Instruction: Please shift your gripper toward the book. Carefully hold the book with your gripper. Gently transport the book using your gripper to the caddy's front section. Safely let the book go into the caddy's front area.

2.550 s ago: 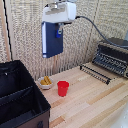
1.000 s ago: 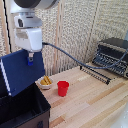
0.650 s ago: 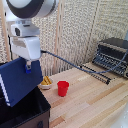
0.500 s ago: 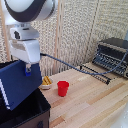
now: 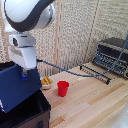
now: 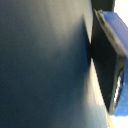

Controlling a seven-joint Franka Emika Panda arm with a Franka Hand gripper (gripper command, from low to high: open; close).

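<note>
The dark navy book (image 5: 17, 89) hangs tilted from my gripper (image 5: 23, 76), which is shut on its upper edge. It is held over the black caddy (image 5: 30, 114) at the exterior view's lower left, its lower part reaching the caddy's top. The white arm and boxy wrist (image 5: 24, 50) are directly above. In the wrist view the book's plain cover (image 6: 45, 65) fills most of the picture, with one blue-tipped finger (image 6: 112, 60) pressed against it. The caddy's compartments are hidden behind the book.
A red cup (image 5: 62, 88) stands on the wooden table to the exterior view's right of the caddy, with a small bowl of yellow items (image 5: 46, 81) beside it. A black toaster oven (image 5: 114, 54) and a wire rack (image 5: 95, 73) sit at the far right.
The arm carried the book from mid-table to the exterior view's left and down, over the caddy. In the last half second it was still moving slowly.
</note>
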